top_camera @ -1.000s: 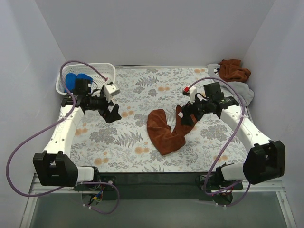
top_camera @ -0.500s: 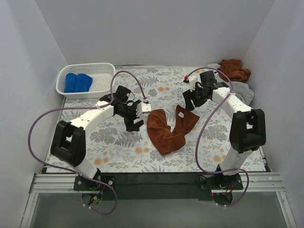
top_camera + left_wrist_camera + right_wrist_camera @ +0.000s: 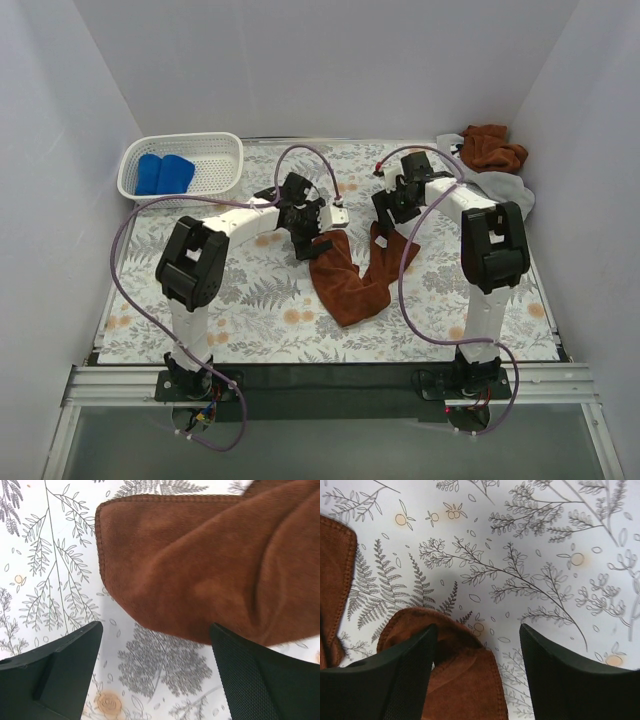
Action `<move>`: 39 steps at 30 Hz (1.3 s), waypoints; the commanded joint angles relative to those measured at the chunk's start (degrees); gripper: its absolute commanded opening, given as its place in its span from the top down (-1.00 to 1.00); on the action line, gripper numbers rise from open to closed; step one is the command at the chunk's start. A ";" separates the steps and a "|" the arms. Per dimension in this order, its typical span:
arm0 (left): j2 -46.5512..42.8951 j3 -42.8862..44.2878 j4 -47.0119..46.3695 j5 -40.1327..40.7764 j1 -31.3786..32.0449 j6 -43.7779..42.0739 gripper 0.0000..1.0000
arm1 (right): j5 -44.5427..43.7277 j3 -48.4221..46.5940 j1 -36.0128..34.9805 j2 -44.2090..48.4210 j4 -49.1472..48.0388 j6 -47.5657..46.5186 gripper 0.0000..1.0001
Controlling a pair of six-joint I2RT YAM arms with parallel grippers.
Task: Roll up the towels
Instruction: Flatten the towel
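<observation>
A rust-brown towel (image 3: 345, 278) lies crumpled in a V shape at the table's middle. My left gripper (image 3: 303, 243) is open and empty, just left of the towel's left end. In the left wrist view the towel (image 3: 200, 565) lies just beyond the open gripper (image 3: 155, 672). My right gripper (image 3: 385, 208) is open, over the towel's right end. In the right wrist view the towel's folded corner (image 3: 460, 680) lies between the fingers, against the left finger (image 3: 390, 680). Two blue rolled towels (image 3: 165, 173) sit in the basket. Another rust-brown towel (image 3: 492, 147) and a light grey towel (image 3: 508, 190) lie at the back right.
The white perforated basket (image 3: 225, 150) stands at the back left corner. The table carries a floral-print cover (image 3: 250, 300). White walls close in the left, back and right sides. Purple cables loop over both arms.
Both arms have swung inward. The left gripper moved from near the basket to the towel's left end; the right gripper moved toward the back, over the towel's right end. The towel has not moved.
</observation>
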State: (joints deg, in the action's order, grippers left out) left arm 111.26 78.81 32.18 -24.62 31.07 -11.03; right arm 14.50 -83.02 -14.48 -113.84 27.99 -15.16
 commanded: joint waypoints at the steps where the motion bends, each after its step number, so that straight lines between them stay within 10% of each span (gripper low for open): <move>1: 2.02 2.93 -3.44 4.58 1.19 1.53 -0.64 | -1.67 1.19 -0.72 -1.12 -2.15 1.01 -0.18; 7: 5.80 2.76 -2.48 7.66 1.71 2.33 -0.44 | -5.01 6.29 -0.64 1.77 -1.89 -1.01 0.42; 11: 5.90 0.93 1.56 10.90 1.63 1.98 0.25 | -6.24 9.45 0.76 5.11 -0.05 -2.86 0.97; 17: -4.55 -7.51 5.25 16.44 0.84 1.97 0.75 | -6.07 13.85 3.84 11.79 2.86 -5.32 0.97; 28: -17.74 -21.24 12.99 18.39 -3.20 6.71 0.45 | -2.72 24.92 4.20 24.89 11.03 -13.58 0.97; 39: -7.57 -1.14 21.67 3.89 -14.11 10.49 0.37 | -1.24 24.32 6.04 30.44 14.11 -16.39 0.97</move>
State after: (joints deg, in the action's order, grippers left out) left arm 100.99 71.77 49.15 -13.93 16.21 -2.24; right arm 11.25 -56.25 -9.08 -84.64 40.71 -30.24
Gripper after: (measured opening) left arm 0.290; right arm 0.019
